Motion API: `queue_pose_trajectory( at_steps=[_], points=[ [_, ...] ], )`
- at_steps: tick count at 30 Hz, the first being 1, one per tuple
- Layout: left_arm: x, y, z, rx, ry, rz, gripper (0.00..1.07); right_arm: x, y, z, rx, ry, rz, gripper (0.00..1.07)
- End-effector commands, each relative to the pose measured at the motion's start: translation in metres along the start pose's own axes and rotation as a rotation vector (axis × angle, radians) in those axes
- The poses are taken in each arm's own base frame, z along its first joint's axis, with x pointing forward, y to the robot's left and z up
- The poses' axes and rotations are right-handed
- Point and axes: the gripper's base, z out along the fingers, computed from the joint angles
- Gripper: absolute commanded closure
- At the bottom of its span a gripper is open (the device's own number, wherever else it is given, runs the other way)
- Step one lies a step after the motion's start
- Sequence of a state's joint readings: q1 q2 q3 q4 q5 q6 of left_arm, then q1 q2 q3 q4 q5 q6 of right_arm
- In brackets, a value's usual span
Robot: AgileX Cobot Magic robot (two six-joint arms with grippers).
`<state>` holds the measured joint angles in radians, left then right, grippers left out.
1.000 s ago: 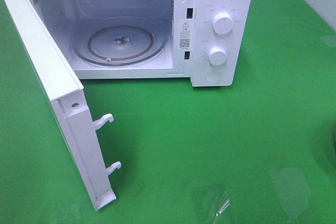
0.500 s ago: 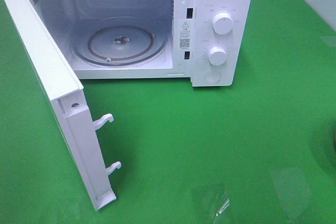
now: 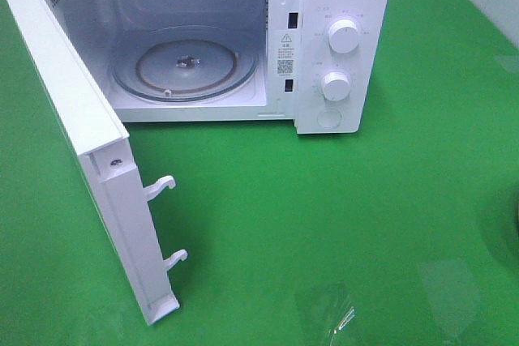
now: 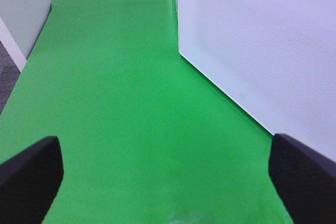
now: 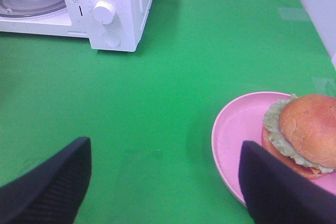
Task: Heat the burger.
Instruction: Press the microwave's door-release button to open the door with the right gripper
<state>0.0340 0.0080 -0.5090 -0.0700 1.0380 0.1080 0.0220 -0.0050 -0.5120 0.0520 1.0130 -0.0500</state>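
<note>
A white microwave (image 3: 243, 38) stands on a green table (image 3: 324, 216) with its door (image 3: 89, 151) swung fully open toward the front; a bare glass turntable (image 3: 186, 66) lies inside; two round knobs (image 3: 344, 38) sit on its control panel. The burger (image 5: 304, 132) rests on a pink plate (image 5: 236, 135), well apart from the microwave, just beside the right hand (image 5: 163, 187), whose fingers stand wide, holding nothing. The left hand (image 4: 168, 177) is spread wide over bare table beside the door.

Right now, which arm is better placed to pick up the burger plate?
Probably the right: its open end effector faces the burger on the pink plate. The left end effector sees mostly bare table and the microwave door.
</note>
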Motion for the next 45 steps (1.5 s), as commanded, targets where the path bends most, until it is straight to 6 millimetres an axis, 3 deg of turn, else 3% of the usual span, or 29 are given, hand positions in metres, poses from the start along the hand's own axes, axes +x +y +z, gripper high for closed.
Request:
queue_pose_trajectory(
  at_steps=[1, 4, 5, 8, 9, 10, 12, 13, 14, 15, 16, 17, 18, 19, 21, 26, 27, 34, 37, 45],
  points=[
    [-0.017, 0.002, 0.000, -0.014, -0.067, 0.001, 0.14, 0.002, 0.000, -0.002, 0.005, -0.029, -0.004, 0.31],
    [-0.023, 0.003, 0.004, -0.018, -0.080, 0.001, 0.21, 0.002, 0.000, -0.002, 0.005, -0.029, -0.004, 0.31],
    [-0.028, 0.004, 0.008, -0.016, -0.090, -0.005, 0.31, 0.002, 0.000, -0.002, 0.005, -0.029, -0.004, 0.31],
    [-0.031, 0.004, 0.011, -0.013, -0.093, -0.009, 0.37, 0.002, 0.000, -0.002, 0.005, -0.029, -0.004, 0.31],
    [-0.037, 0.004, 0.016, -0.011, -0.103, -0.015, 0.49, 0.002, 0.000, -0.002, 0.005, -0.029, -0.004, 0.31],
    [-0.037, 0.004, 0.016, -0.011, -0.103, -0.015, 0.49, 0.002, 0.000, -0.002, 0.005, -0.029, -0.004, 0.31],
    [-0.050, 0.007, 0.031, -0.021, -0.123, -0.016, 0.75, 0.002, 0.000, -0.002, 0.005, -0.029, -0.004, 0.31],
    [-0.050, 0.007, 0.031, -0.021, -0.123, -0.016, 0.75, 0.002, 0.000, -0.002, 0.005, -0.029, -0.004, 0.31],
    [-0.057, 0.008, 0.040, -0.024, -0.128, -0.019, 0.89, 0.002, 0.000, -0.002, 0.005, -0.029, -0.004, 0.31],
    [-0.057, 0.008, 0.040, -0.024, -0.128, -0.019, 0.89, 0.002, 0.000, -0.002, 0.005, -0.029, -0.004, 0.31],
    [-0.063, 0.009, 0.050, -0.026, -0.125, -0.021, 1.00, 0.002, 0.000, -0.002, 0.005, -0.029, -0.004, 0.31],
    [-0.063, 0.009, 0.050, -0.026, -0.125, -0.021, 1.00, 0.002, 0.000, -0.002, 0.005, -0.029, -0.004, 0.31],
    [-0.066, 0.010, 0.056, -0.029, -0.125, -0.018, 1.06, 0.002, 0.000, -0.002, 0.005, -0.029, -0.004, 0.31],
    [-0.066, 0.010, 0.056, -0.029, -0.125, -0.018, 1.06, 0.002, 0.000, -0.002, 0.005, -0.029, -0.004, 0.31],
    [-0.073, 0.013, 0.082, -0.040, -0.126, -0.006, 1.07, 0.002, 0.000, -0.002, 0.005, -0.029, -0.004, 0.31],
    [-0.075, 0.016, 0.107, -0.061, -0.212, 0.006, 1.07, 0.002, 0.000, -0.002, 0.005, -0.029, -0.004, 0.31],
    [-0.070, 0.017, 0.120, -0.072, -0.247, 0.005, 1.07, 0.002, 0.000, -0.002, 0.005, -0.029, -0.004, 0.31],
    [-0.056, 0.021, 0.156, -0.108, -0.370, 0.009, 1.07, 0.002, 0.000, -0.002, 0.005, -0.029, -0.004, 0.31],
    [-0.052, 0.022, 0.166, -0.112, -0.368, 0.005, 1.07, 0.002, 0.000, -0.002, 0.005, -0.029, -0.004, 0.31],
    [-0.031, 0.019, 0.216, -0.068, -0.253, 0.057, 1.07, 0.002, 0.000, -0.002, 0.005, -0.029, -0.004, 0.31]
  ],
)
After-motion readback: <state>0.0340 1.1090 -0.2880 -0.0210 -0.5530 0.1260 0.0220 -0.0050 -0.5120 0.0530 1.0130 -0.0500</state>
